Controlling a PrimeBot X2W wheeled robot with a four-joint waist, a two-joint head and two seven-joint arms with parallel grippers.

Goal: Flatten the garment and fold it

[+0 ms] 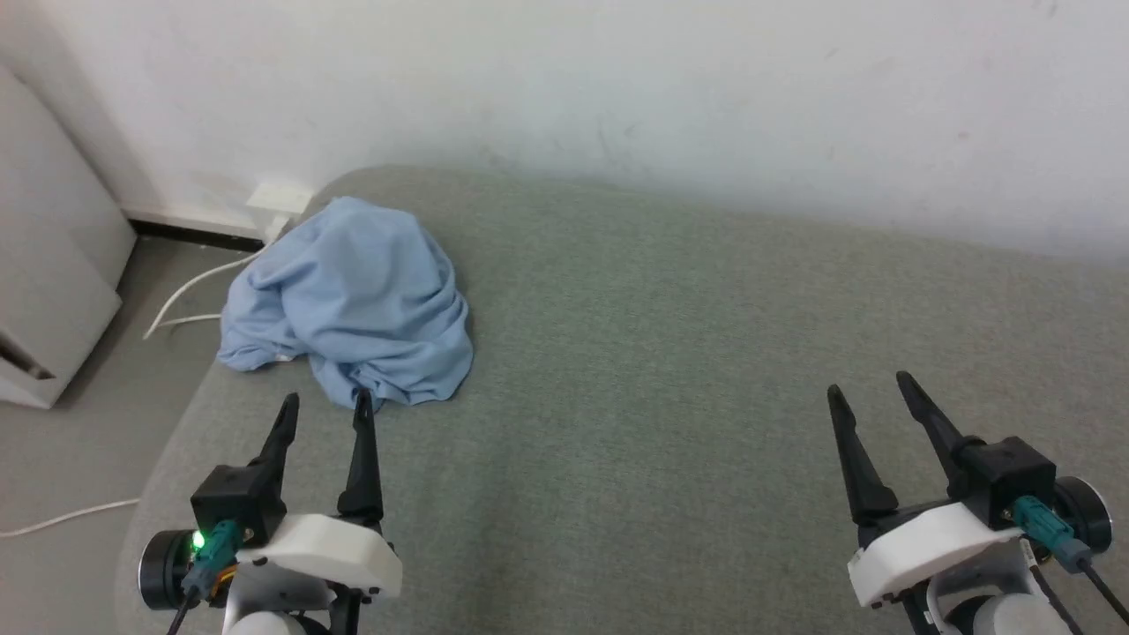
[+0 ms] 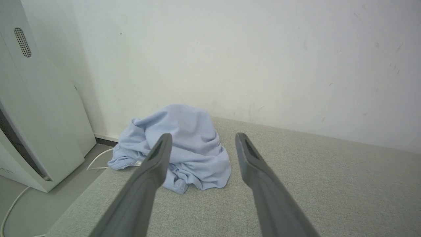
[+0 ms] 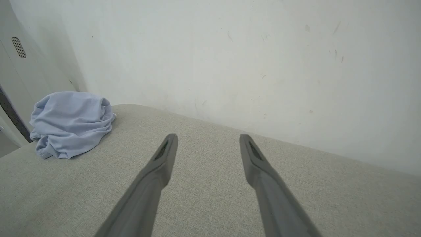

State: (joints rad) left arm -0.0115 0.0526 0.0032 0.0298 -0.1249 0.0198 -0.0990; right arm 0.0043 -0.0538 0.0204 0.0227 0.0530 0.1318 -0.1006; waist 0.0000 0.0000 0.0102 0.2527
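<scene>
Garment (image 1: 353,304): crumpled heap at 10 o'clock on the grey-green upholstered surface (image 1: 670,353).
Handling: probably light, limp and prone to sagging.
Hold: best pinch a loose fold at the heap's 6 o'clock edge.
Left gripper (image 1: 325,401): fingers apart, empty, just beside the heap.
Right gripper (image 1: 869,385): fingers apart, empty, at 4 o'clock.

A white wall (image 1: 617,88) runs behind the grey fabric-covered bed (image 1: 670,370). Left of the bed, a white appliance (image 1: 44,265) and a white cable (image 1: 190,287) sit on the floor (image 1: 79,459).

On the cushion (image 1: 670,406), the garment (image 1: 353,300) lies far left, just beyond the left tool (image 1: 326,397).
</scene>
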